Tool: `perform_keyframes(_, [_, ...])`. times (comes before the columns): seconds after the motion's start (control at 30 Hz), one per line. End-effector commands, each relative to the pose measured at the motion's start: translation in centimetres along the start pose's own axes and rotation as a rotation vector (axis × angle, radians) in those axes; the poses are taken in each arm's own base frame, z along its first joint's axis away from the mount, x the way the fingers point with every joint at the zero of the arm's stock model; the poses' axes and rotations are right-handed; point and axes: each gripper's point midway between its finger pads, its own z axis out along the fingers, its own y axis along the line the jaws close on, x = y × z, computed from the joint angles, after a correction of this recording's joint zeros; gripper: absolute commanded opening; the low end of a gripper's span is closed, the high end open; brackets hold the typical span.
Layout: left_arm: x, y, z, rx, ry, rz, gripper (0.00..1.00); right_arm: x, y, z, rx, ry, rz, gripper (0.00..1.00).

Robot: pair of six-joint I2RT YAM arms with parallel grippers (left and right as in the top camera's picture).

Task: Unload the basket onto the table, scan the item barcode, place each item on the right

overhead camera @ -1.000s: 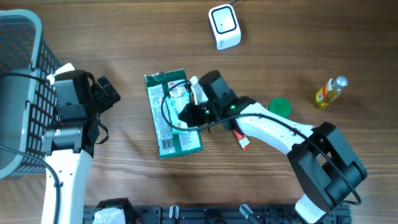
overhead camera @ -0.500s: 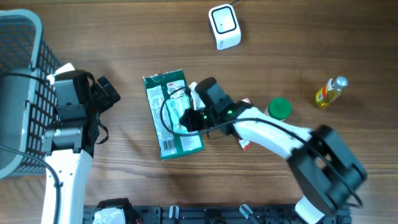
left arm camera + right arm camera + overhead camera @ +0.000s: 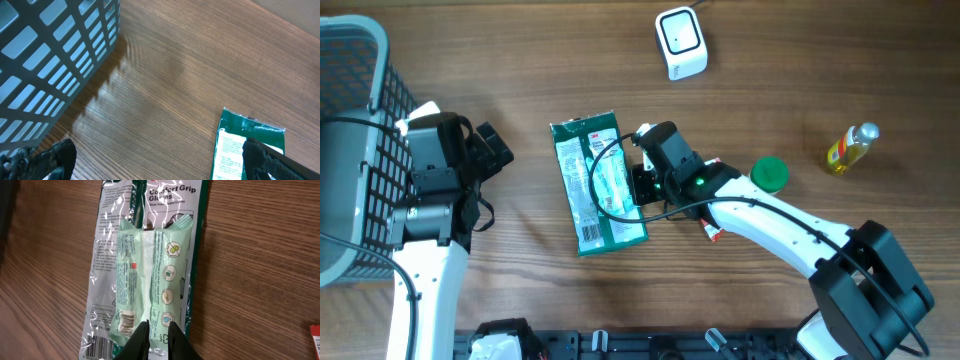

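A pale green packet [image 3: 150, 275] lies flat on a larger green and clear gloves pack [image 3: 107, 240], with its barcode [image 3: 126, 321] facing up. My right gripper [image 3: 156, 336] hangs over the packet's near end, its jaws only a narrow gap apart and the packet's seam showing in that gap. Overhead, the packet [image 3: 610, 188] and pack [image 3: 582, 215] sit mid-table with the right gripper [image 3: 636, 186] at their right edge. The white scanner [image 3: 680, 42] stands at the back. My left gripper [image 3: 159, 161] is wide open over bare wood, left of the pack [image 3: 250, 137].
A grey basket [image 3: 345, 150] fills the left edge, close behind the left arm. A small red item [image 3: 710, 228] lies under the right arm, a green cap just behind the arm and a yellow bottle [image 3: 850, 148] farther right.
The right gripper was at the pale green packet over the gloves pack, then drew back a little as its jaws parted slightly. The packet now lies flat. The left arm has not moved.
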Motion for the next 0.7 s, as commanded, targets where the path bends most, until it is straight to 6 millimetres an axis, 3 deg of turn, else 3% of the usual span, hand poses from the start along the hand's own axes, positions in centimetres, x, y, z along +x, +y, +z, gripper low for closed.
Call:
perform_keyframes(0.0, [-0.5, 0.2, -0.2, -0.009, -0.018, 0.003, 1.0, -0.2, -0.3, 0.4, 0.016, -0.012, -0.022, 0.14])
perform_keyframes(0.1, [-0.6, 0.2, -0.2, -0.009, -0.018, 0.003, 1.0, -0.9, 0.1, 0.4, 0.002, -0.039, -0.027, 0.15])
perform_keyframes(0.2, [-0.5, 0.2, -0.2, -0.009, -0.018, 0.003, 1.0, -1.2, 0.3, 0.4, -0.005, -0.053, -0.03, 0.31])
perform_keyframes(0.33, [-0.6, 0.2, -0.2, -0.009, -0.018, 0.003, 1.0, -1.2, 0.4, 0.4, -0.012, -0.05, -0.03, 0.34])
perform_keyframes(0.37, [-0.6, 0.2, -0.2, -0.009, -0.018, 0.003, 1.0, -1.2, 0.4, 0.4, -0.013, -0.05, -0.03, 0.43])
perform_keyframes(0.53, [-0.6, 0.2, -0.2, -0.009, -0.018, 0.003, 1.0, -1.1, 0.3, 0.5, -0.014, -0.054, -0.031, 0.44])
perform_keyframes(0.67, [-0.6, 0.2, -0.2, -0.009, -0.018, 0.003, 1.0, -0.1, -1.1, 2.9, 0.016, -0.03, -0.023, 0.54])
